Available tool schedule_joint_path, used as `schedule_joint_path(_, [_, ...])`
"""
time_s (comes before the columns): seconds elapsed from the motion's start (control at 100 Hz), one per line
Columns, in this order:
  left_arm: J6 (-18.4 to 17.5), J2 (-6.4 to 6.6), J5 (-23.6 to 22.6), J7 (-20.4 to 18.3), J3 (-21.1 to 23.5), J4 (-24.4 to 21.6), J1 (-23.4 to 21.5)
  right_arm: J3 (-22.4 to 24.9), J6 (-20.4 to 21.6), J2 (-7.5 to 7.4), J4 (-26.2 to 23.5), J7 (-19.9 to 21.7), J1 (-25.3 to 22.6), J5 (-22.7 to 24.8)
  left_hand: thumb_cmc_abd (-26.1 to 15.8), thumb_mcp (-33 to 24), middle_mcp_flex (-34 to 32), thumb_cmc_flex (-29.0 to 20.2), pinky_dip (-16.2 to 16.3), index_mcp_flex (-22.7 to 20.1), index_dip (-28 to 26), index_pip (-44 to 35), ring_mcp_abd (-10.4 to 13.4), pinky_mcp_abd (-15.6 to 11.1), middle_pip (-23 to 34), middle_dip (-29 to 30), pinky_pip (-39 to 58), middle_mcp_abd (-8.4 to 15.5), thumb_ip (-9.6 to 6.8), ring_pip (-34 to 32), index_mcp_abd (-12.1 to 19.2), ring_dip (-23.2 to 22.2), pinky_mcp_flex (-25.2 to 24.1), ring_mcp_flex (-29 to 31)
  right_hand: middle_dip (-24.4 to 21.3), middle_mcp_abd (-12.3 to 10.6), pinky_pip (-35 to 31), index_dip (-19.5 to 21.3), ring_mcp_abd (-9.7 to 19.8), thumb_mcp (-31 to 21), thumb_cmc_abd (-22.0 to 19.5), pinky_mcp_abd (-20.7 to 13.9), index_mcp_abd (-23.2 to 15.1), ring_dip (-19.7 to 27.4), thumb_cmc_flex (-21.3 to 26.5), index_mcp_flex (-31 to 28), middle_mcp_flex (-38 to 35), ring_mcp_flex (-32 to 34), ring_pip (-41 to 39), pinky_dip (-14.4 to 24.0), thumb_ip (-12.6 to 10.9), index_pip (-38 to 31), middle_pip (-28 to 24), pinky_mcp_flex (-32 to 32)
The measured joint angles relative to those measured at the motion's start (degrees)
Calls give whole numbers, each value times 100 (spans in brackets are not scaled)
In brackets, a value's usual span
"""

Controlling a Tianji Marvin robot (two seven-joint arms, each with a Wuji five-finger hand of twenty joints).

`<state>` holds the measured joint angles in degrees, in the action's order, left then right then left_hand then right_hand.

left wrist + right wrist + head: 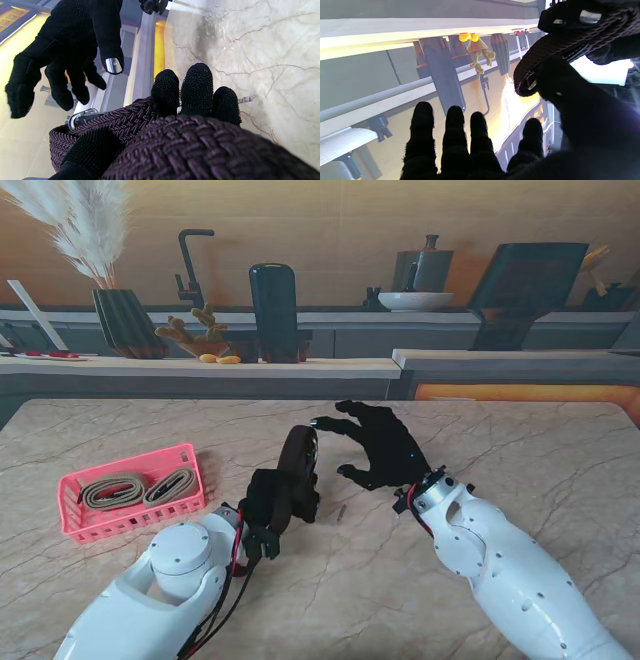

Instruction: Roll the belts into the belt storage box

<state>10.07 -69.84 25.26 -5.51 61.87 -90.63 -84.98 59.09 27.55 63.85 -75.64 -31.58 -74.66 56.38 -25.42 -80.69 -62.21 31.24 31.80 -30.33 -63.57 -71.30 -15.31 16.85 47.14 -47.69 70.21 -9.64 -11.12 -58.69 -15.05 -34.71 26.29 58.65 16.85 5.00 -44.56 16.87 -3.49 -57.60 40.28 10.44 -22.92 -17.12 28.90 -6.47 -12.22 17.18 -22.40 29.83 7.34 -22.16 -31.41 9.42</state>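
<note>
left hand (268, 502) grasping rolled dark belt (296, 470), right hand (383, 448) released beside it, pink box (68, 510) holding two rolled belts (138, 489)

Dark purple-brown braided belt (296, 470): rolled in coil, standing on edge, gripped in my left hand (268, 505), mid-table; metal buckle visible at coil end (left wrist view). Pink slatted storage box (75, 520): on table to my left, well apart from coil. Two tan rolled belts (140, 490) lie flat inside, side by side.

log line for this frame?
left hand: shut on dark belt | right hand: open beside it | pink box: two rolled belts
</note>
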Motion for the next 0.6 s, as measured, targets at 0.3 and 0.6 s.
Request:
schedule_joint_path(0.3, [277,16,49,-49,-24,-45,-1,-778,202,-148,440,-356,692,589,-1,0,-1,-18,11,0,3,-2,-65,42,1,1,1,-60,0,-1,-72,25,-1,0,-401,140,3,616,-64,-59,52,-49,-2,50,-26,-29,59,-545,-8,-66,7,613,756,-417])
schedule_joint_path(0.6, [514,7,141,-26,-69,-116,-9,-1633,339,-213,885,-600,1385,853,-2,1,-2,-73,71,-1,5,-2,-111,132,54,44,3,-127,0,-11,-159,76,-11,0,-604,302,3,415,-204,-189,62,-52,-69,51,132,-32,61,-739,-79,-68,8,-1308,1326,-580])
